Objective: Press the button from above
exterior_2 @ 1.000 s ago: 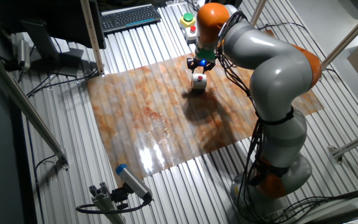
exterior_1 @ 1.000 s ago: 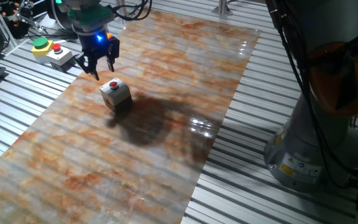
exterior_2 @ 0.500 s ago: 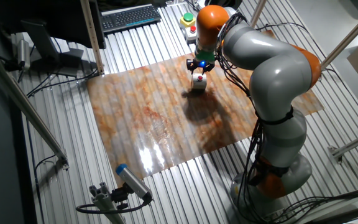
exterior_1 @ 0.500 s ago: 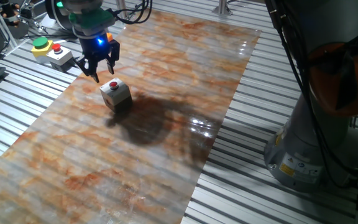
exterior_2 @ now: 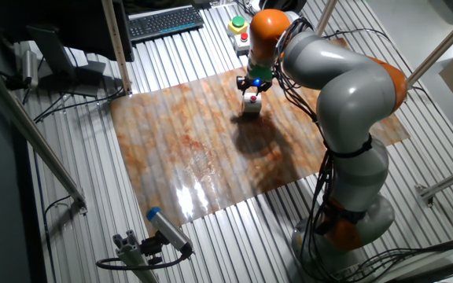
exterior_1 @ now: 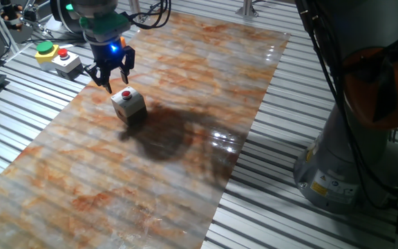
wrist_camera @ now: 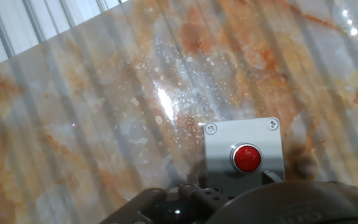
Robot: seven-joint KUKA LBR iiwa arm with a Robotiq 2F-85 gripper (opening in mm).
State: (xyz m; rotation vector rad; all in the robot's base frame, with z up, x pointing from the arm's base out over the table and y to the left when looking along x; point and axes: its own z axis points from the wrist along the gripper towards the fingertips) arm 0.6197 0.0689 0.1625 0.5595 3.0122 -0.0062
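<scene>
The button (exterior_1: 126,95) is seen in the upper left part of one fixed view, a small round red cap facing straight up on top of a little grey-white box (exterior_1: 129,106) with darker sides. No real long axis is shown by the box, it's pretty much a cube. In the hand view it's found at the bottom right (wrist_camera: 247,157), with its square top plate (wrist_camera: 243,152) lined up roughly with the frame edges and two screws visible in the upper corners.

The box is set on a marbled orange and white mat (exterior_1: 185,104), toward its upper left end. In the other fixed view it's placed near the top center (exterior_2: 251,103), right under the wrist.

The gripper (exterior_1: 114,79) is held just above and slightly up-left of the button, pointed down. A gap can be made out between the dark fingers (exterior_1: 107,81) in that fixed view, so the claw is spread apart and nothing is being gripped. The button isn't touched.

A yellow box with a green button (exterior_1: 45,50) and a grey one with a red button (exterior_1: 65,59) are parked off the mat at the upper left.
</scene>
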